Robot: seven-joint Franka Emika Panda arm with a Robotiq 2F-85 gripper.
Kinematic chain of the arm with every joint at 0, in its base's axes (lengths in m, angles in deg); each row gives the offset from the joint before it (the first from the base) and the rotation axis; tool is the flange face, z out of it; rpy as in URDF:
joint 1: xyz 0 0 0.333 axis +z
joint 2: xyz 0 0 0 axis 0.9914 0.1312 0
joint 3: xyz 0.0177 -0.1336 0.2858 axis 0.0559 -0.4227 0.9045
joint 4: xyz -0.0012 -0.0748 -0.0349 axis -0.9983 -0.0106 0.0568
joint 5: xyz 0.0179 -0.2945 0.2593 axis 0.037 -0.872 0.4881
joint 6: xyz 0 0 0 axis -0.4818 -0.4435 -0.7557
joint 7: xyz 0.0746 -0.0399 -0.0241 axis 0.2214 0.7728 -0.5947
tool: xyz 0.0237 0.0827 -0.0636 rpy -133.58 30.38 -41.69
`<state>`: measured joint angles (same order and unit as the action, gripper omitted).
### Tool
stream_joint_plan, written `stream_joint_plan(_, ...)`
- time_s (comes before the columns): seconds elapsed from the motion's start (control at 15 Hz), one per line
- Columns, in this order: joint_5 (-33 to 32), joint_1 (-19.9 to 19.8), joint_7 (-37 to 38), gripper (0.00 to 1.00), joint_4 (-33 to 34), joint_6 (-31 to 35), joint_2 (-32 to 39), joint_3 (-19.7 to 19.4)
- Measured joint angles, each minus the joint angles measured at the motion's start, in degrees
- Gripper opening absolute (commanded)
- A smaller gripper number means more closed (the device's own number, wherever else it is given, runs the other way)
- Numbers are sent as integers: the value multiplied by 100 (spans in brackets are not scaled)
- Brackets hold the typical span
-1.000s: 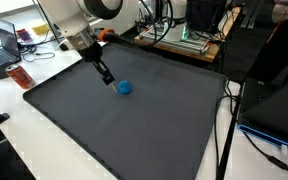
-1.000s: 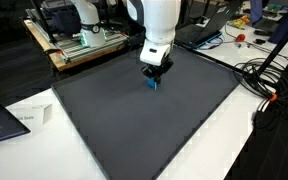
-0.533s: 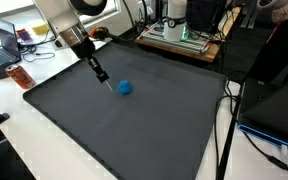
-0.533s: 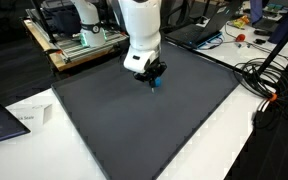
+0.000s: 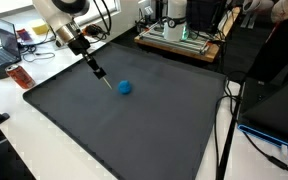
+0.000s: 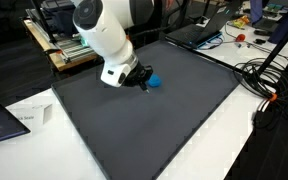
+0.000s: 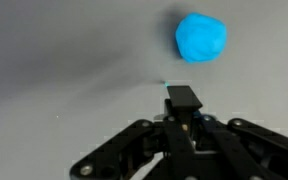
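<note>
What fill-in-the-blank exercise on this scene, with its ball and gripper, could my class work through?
1. On the dark grey mat lies one small ball, which is ___ in colour.
2. The gripper, beside the ball, has its jaws ___.
3. Between its fingertips the gripper holds ___.
Missing words: blue; shut; a thin stick.
</note>
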<state>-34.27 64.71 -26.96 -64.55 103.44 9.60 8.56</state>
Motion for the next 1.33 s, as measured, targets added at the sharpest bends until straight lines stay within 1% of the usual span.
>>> stream_joint_plan(0.33,714,-385,-415,3,26,-416,111,1)
stream_joint_plan(0.6,1320,-573,-863,3,31,-662,191,-9)
stream_joint_plan(0.93,1946,-688,-1553,3,28,-950,261,-25)
stream_joint_plan(1.33,2439,-654,-2489,3,-27,-1130,301,-23)
